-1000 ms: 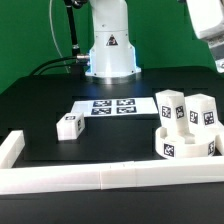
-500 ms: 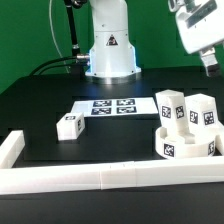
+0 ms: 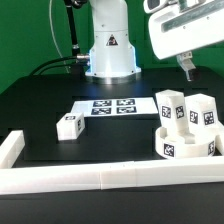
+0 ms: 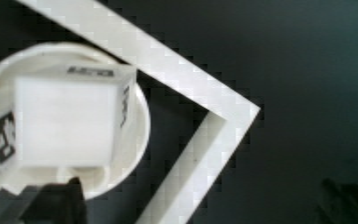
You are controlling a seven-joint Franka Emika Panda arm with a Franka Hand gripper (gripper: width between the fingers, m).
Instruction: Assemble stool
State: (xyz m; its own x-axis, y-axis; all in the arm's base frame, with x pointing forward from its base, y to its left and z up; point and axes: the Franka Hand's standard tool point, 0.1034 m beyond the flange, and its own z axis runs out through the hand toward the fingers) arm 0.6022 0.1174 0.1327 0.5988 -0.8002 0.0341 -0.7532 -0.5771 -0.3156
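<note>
The stool's round seat [image 3: 186, 150] is sitting on the black table [image 3: 110, 142] at the exterior view's right. It is lying close against the white border rail [image 3: 100, 178] that runs along the front edge; I cannot tell whether the two are touching. The seat's rim is showing black-and-white tags. Two of the short white legs are standing upright on the seat, side by side. One leg [image 3: 170, 108] is toward the exterior view's left and the other leg [image 3: 203, 112] toward its right, and both are carrying tags on their faces. I cannot tell whether they are sitting fully in their sockets.

The third leg [image 3: 70, 126] is lying on the table well apart from the seat, toward the exterior view's left. It is resting just off the near corner of the marker board [image 3: 112, 106], which is lying flat behind it.

My pincer [image 3: 190, 62] is hanging high above the table, up behind the seat and its two legs and touching none of the parts. Its jaws are standing spread wide with nothing between them. My base [image 3: 108, 50] is rising at the back of the table, behind the marker board.

Through my wrist view I am looking straight down on the seat [image 4: 43, 58], with one upright leg [image 4: 69, 120] seen end-on. The border rail [image 4: 176, 65] is bending round a corner just beside the seat.
</note>
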